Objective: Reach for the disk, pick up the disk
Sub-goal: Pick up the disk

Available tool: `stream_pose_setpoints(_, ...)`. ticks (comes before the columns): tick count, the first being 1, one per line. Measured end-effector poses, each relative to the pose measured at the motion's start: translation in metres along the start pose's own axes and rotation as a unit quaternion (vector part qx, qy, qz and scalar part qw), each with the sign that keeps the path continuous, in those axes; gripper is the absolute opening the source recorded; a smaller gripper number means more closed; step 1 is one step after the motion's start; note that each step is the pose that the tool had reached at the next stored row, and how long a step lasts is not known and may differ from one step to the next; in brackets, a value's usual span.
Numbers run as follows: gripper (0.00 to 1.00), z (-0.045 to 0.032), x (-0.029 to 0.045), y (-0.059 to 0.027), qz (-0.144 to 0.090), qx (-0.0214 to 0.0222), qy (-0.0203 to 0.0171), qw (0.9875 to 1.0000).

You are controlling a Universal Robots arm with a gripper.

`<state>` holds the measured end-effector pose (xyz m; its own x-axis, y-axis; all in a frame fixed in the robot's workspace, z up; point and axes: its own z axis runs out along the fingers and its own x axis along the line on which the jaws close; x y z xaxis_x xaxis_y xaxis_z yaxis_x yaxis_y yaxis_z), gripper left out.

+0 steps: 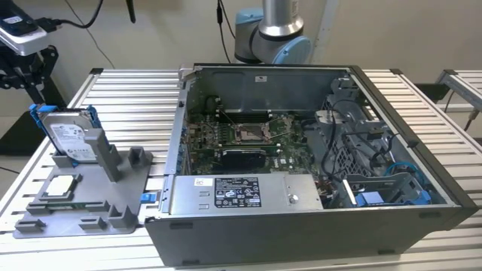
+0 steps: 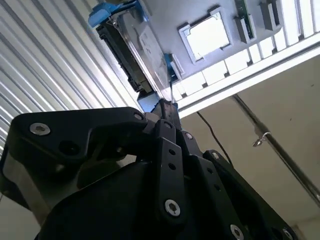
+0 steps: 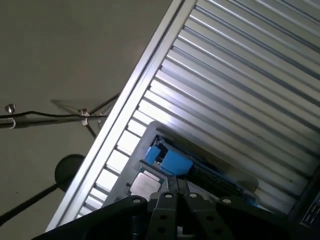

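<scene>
Close by the disk: processor chip, grey holder post, computer case

The disk is standing upright in the holder, which is lying on the table at the exterior view's left of the computer case; the chip is lying in front of the disk

Disk on edge in the grey holder, square chip alongside, black gripper aimed at the disk.
</scene>
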<state>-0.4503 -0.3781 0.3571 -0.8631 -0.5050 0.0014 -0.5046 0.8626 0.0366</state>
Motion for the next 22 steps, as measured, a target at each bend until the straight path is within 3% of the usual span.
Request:
stream_pose_setpoints(3,0.0,0.0,0.0,0.0001,-0.027,0.0007,0.0014,0.9996)
stream_pose_setpoints(6,0.0,0.0,0.0,0.0001,-0.055,0.0014,0.0028,0.9985)
stream_pose_setpoints(11,0.0,0.0,0.0001,0.0001,-0.1,0.0029,0.0053,0.995)
stream_pose_setpoints(17,0.0,0.0,0.0,0.0001,-0.154,0.0046,0.0083,0.9881)
stream_pose_setpoints(22,0.0,0.0,0.0001,0.0001,-0.199,0.0059,0.0106,0.98)
